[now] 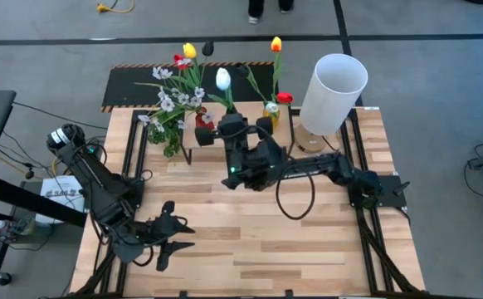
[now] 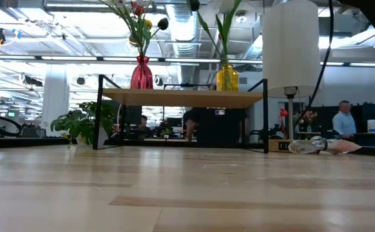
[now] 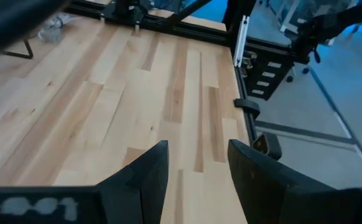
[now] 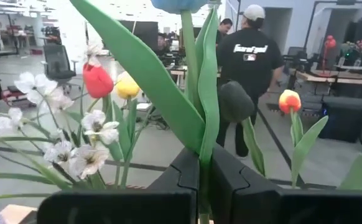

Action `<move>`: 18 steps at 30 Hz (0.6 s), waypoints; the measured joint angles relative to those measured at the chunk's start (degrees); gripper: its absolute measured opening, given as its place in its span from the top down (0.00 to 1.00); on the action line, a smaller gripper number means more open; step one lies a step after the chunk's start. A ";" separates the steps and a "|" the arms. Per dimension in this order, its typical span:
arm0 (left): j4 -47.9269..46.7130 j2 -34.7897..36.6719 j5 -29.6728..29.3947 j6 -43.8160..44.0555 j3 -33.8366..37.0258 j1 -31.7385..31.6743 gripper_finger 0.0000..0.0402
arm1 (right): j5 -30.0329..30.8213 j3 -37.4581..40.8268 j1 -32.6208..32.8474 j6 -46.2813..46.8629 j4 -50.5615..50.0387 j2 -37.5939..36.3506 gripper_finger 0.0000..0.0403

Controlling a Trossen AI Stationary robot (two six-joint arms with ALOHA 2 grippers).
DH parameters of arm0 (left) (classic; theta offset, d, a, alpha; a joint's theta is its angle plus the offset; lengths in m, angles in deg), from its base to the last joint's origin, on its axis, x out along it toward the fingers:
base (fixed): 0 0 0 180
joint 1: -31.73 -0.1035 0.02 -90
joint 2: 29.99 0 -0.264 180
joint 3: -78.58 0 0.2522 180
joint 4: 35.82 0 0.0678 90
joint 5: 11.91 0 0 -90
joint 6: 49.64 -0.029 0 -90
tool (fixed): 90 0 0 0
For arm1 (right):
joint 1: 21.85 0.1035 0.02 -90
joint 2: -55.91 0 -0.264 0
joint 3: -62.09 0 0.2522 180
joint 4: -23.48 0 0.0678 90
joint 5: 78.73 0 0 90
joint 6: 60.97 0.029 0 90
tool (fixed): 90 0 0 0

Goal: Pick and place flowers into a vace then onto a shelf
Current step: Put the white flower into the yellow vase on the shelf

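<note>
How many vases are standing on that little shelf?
2. A red vase stands toward one end of the shelf, a yellow vase toward the other, both holding flowers. None seems hidden.

White tulip point(image 4: 180, 5) head was cut off by the right wrist view's top edge, its stem base hidden between the right gripper point(image 4: 207, 180) fingers. Low view cropped the lamp point(image 2: 290, 45) shade and flower tops; neither gripper showed there. Red vase point(image 1: 204, 123) mostly hidden from above.
</note>
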 joint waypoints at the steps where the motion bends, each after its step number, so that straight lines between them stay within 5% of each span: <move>1: -0.30 0.00 0.14 -0.56 0.00 -0.21 0.62 | 0.00 -0.01 0.06 0.01 0.10 -0.01 1.00; 8: -5.27 0.00 5.97 -4.37 0.00 -1.14 0.62 | 0.03 0.03 2.74 6.14 -0.10 0.33 1.00; 13: -7.13 0.00 13.35 -8.65 0.00 -0.77 0.62 | 0.03 0.03 6.53 22.96 -4.76 0.40 1.00; 18: -6.39 0.00 16.06 -11.98 0.00 0.55 0.62 | -0.02 0.03 11.28 46.81 -20.74 0.40 1.00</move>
